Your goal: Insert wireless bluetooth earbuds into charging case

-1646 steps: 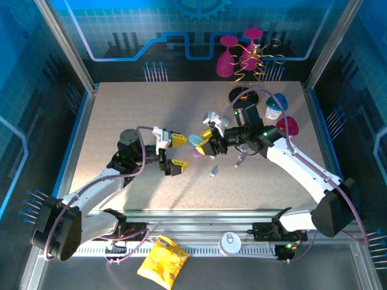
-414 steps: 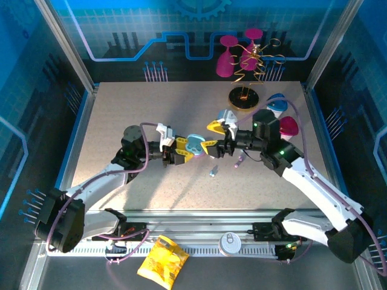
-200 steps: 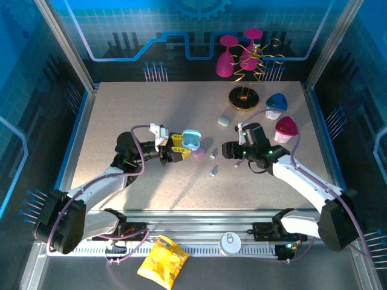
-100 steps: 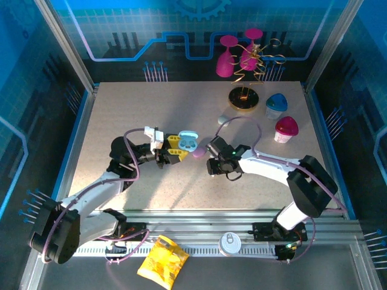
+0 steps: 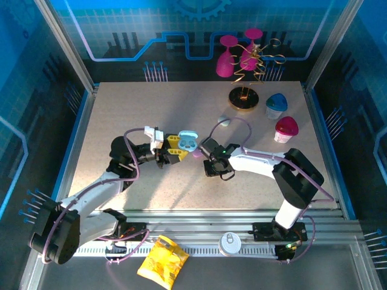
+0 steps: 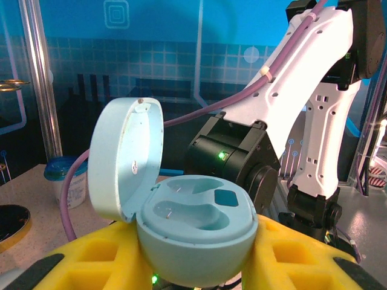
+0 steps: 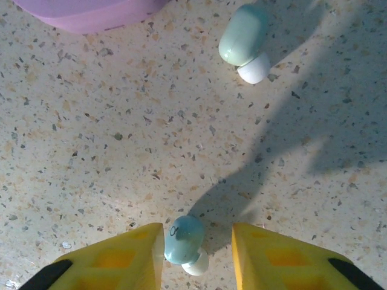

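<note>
My left gripper (image 6: 196,261) is shut on a pale blue charging case (image 6: 193,235), held between its yellow fingers (image 6: 91,261). The case's lid (image 6: 124,160) stands open and both wells are empty. In the top view that case (image 5: 187,142) hangs left of centre. My right gripper (image 7: 198,241) points down at the table, open. A pale blue earbud (image 7: 183,240) lies between its fingers, touching the left one, with a gap to the right one. A second, greenish earbud (image 7: 245,42) lies farther off on the table. From above, the right gripper (image 5: 213,167) is just right of the case.
A purple case (image 5: 198,153) lies between the two grippers, its edge (image 7: 91,12) close ahead of the right one. A grey case (image 5: 224,121), a gold stand (image 5: 243,99) and two lidded cups (image 5: 277,106) (image 5: 285,128) stand at the back right.
The right arm has swung left and down over the pale blue earbud, and its jaws are still open around it. The left gripper rose slightly and has taken hold of the open case.
</note>
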`<state>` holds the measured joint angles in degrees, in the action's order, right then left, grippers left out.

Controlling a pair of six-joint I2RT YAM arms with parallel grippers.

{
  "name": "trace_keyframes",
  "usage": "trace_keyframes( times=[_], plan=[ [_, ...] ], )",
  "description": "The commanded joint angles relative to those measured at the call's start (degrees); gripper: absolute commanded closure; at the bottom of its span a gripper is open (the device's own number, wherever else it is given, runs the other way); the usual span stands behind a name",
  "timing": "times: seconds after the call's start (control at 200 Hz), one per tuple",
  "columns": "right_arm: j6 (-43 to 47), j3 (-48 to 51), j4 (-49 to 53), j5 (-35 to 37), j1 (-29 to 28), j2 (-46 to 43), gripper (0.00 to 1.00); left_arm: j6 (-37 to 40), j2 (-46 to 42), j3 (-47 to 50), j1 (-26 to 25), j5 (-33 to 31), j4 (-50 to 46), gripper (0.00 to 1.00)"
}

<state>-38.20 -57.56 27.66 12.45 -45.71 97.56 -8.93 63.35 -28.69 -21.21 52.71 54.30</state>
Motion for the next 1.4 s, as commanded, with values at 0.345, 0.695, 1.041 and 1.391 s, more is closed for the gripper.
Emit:
trace_keyframes(
  times=[0.345,0.695,1.041,1.391],
  plan=[
    [-0.57,-2.11,1.18,-1.39,-0.55,3.42,0.82,0.80,-2.50,1.25,0.39,-0.68,0.18,0.69],
    [0.31,-0.91,1.97,-1.98,0.18,2.81,0.78,1.16,-2.88,1.42,0.38,-1.13,-0.65,0.69],
    [1.60,-0.74,2.38,-2.92,1.48,1.97,0.88,1.15,-2.31,1.57,0.40,-0.93,-0.17,0.69],
    [3.90,2.95,-1.14,-8.23,5.80,-4.28,0.88,1.40,-1.07,1.53,0.38,-1.20,0.89,0.69]
  ],
)
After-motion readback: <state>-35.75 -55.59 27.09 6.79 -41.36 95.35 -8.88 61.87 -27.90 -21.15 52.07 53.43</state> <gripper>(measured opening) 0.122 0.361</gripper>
